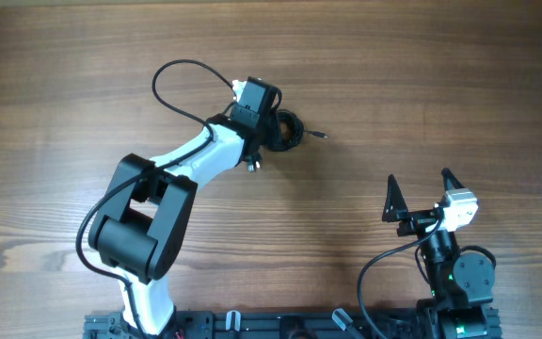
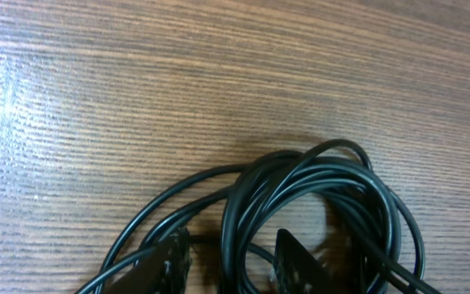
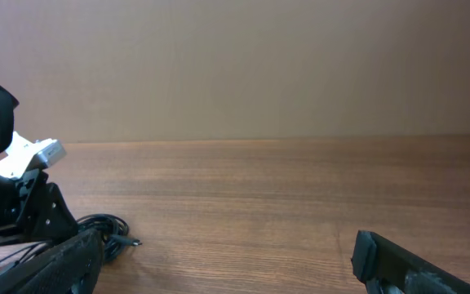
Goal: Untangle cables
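I judge the job barely begun: the cables (image 2: pixel 239 204) lie in one coiled bundle on the wooden surface (image 1: pixel 440 75), with plug tips poking out, so all the separating is left. My left hand (image 2: pixel 233 265) is released, its fingers straddling a few strands without pinching them. The right hand (image 1: pixel 419 176) sits spread and empty, well apart from the bundle, and I see no containers.
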{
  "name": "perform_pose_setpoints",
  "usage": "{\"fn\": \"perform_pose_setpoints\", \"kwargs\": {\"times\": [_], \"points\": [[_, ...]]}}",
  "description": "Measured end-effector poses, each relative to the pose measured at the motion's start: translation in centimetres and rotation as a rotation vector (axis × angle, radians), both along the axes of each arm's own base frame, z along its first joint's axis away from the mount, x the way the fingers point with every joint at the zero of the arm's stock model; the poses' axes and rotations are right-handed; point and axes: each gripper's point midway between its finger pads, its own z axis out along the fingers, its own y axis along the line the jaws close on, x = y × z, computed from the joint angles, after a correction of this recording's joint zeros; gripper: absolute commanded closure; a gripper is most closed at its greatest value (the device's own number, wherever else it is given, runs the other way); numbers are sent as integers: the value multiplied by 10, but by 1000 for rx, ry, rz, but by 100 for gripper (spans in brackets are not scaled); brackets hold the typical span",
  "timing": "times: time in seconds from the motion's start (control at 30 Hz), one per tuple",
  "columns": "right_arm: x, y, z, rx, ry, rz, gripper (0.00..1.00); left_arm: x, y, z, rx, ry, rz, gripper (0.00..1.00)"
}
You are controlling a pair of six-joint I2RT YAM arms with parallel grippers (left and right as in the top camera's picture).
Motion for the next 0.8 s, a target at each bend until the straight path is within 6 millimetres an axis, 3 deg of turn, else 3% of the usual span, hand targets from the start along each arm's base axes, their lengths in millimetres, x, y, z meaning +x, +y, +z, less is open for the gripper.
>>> {"fn": "perform_pose_setpoints", "kwargs": {"times": [0.1, 0.27, 0.4, 0.57, 0.63, 0.7, 0.77, 0.8], "points": [[0, 0, 0, 0, 0, 0, 0, -2, 1, -1, 5, 9, 0, 80], [0, 0, 0, 4, 1, 0, 0, -2, 1, -1, 3, 10, 3, 83], [0, 0, 0, 77, 11, 1, 0, -4, 0, -2, -3, 22, -4, 81], [-2, 12, 0, 139, 23, 70, 0, -7, -4, -3, -20, 34, -18, 66], [-3, 16, 1, 139, 32, 94, 0, -7, -4, -3, -24, 36, -18, 67], [-3, 19, 15, 140, 31, 108, 0, -8, -5, -3, -26, 38, -21, 70], [-4, 20, 43, 143, 11, 118, 0, -8, -5, -6, -24, 42, -21, 75], [-5, 20, 61, 144, -4, 122, 0, -8, -5, -7, -23, 46, -20, 83]]}}
